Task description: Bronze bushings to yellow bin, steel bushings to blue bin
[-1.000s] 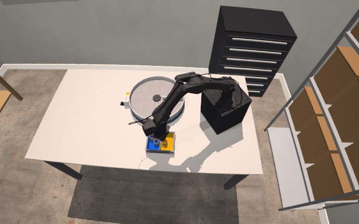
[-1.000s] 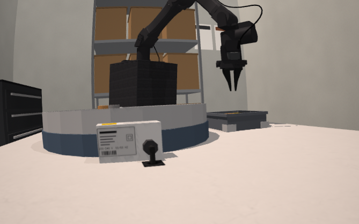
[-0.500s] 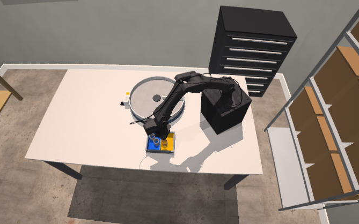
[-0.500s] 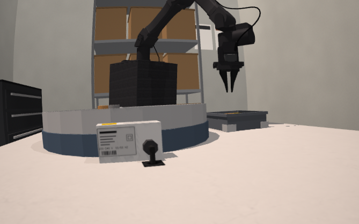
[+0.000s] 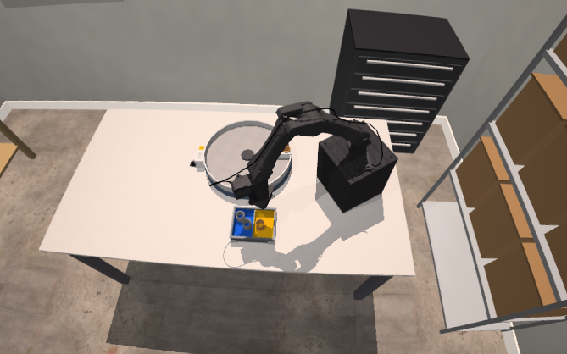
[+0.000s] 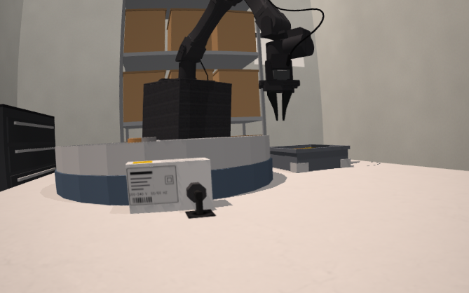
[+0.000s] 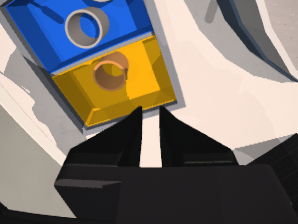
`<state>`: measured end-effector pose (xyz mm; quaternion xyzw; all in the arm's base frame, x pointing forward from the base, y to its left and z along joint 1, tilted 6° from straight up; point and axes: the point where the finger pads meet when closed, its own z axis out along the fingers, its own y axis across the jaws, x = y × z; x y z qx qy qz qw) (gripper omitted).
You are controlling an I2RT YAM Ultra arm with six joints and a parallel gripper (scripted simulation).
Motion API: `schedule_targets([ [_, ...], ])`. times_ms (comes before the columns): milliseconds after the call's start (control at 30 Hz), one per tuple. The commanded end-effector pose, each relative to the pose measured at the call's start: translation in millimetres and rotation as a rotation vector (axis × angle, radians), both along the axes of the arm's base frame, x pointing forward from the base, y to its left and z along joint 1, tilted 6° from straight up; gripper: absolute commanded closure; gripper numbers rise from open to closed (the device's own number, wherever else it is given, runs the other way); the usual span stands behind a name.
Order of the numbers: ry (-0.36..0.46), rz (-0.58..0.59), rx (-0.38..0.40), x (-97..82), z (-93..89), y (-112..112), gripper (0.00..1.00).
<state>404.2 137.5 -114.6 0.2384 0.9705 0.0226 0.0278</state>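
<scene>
My gripper is slightly open and empty, with only bare table showing in the slit between its fingers. It hangs high between the turntable and the bins, just off the yellow bin's near edge. The blue bin holds two steel bushings. The yellow bin holds one bronze bushing. On the turntable's far side lie a bronze bushing and a steel bushing, partly hidden by the rim and the arm.
A white control box with a black knob stands against the turntable. The arm's black pedestal is to the right of the turntable. A black drawer cabinet and shelves with cardboard boxes stand beyond the table.
</scene>
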Motion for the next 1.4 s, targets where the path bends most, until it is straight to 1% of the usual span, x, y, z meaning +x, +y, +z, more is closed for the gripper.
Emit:
schedule_targets([
  [0,-0.047,0.043,0.017,6.3,8.7,-14,0.86],
  [33,-0.047,0.043,0.017,6.3,8.7,-14,0.86],
  [133,-0.048,0.071,0.014,-2.0,7.0,-34,0.86],
  [300,-0.051,0.137,0.006,-19.3,3.0,-81,0.86],
  [533,-0.056,0.239,-0.007,-45.2,-2.8,-155,0.86],
  [600,-0.056,0.239,-0.007,-45.2,-2.8,-155,0.86],
  [800,-0.059,0.317,-0.018,-65.7,-6.9,-211,0.86],
  [900,-0.033,0.353,-0.008,-81.7,-19.0,-234,0.86],
  [933,-0.066,0.365,-0.028,-67.9,-14.1,-249,0.86],
  [1000,-0.066,0.386,-0.031,-74.0,-15.2,-265,0.86],
  [1033,-0.065,0.397,-0.032,-77.6,-15.8,-272,0.86],
  [1067,-0.045,0.407,-0.018,-85.7,-16.8,-277,0.86],
  [1100,-0.046,0.417,-0.019,-87.9,-17.3,-284,0.86],
  [1167,-0.046,0.417,-0.019,-87.9,-17.3,-284,0.86],
  [1367,-0.049,0.468,-0.024,-102.0,-19.8,-322,0.86],
])
